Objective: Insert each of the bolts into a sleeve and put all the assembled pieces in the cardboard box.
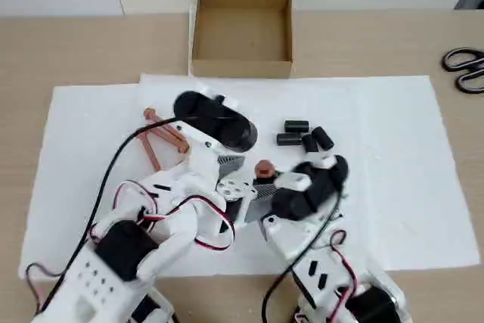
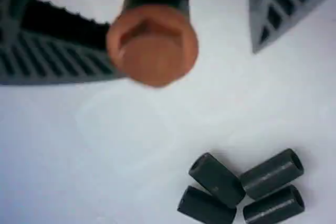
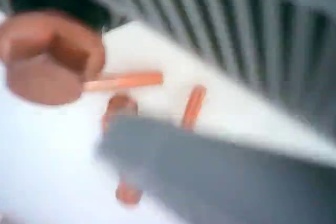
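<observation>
A pale wooden counter carries a white sheet, and both arms come in over the sheet's near edge. At the far side, just off the sheet, sits the cardboard box with its top open. A pair of scissors lies well off to the right.

From where I stand, the loose bolts lie in a crossed heap on the left half of the sheet. The four black sleeves are bunched together on the right half, touching one another.

The two hands meet between those piles. The left hand has its ribbed grey fingers spread wide apart, gripping nothing. Just beside it, the right hand looks to be clamped on the held bolt, though its own camera is too blurred for me to be sure. The bolt's round orange head faces upward, with a black sleeve directly behind the head. It stands off the sheet, near the sleeves and well apart from the box.
</observation>
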